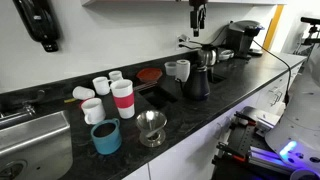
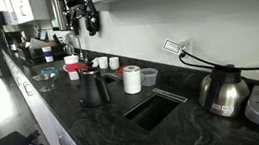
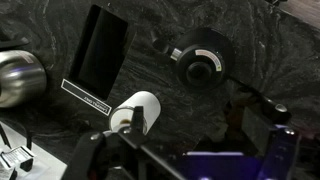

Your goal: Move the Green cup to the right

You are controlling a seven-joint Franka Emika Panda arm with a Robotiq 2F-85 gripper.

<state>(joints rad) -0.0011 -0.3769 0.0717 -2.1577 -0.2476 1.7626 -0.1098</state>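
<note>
The Green cup (image 1: 106,137) is a teal cylinder that stands near the counter's front edge, between the sink (image 1: 30,140) and a small metal bowl (image 1: 152,128). In an exterior view it shows as a dull blue-grey cup (image 2: 149,77) next to the white cup. My gripper (image 1: 198,16) hangs high above the counter, over the black kettle (image 1: 197,82) and far from the cup; it also shows in an exterior view (image 2: 90,23). In the wrist view the fingers (image 3: 190,160) are dark, wide apart and empty. The cup is out of the wrist view.
A taller white cup with a red band (image 1: 123,99) and small white mugs (image 1: 100,85) stand behind the Green cup. A coffee machine (image 1: 240,38) is at the far end. A silver kettle (image 2: 223,90) sits by a dark opening in the counter.
</note>
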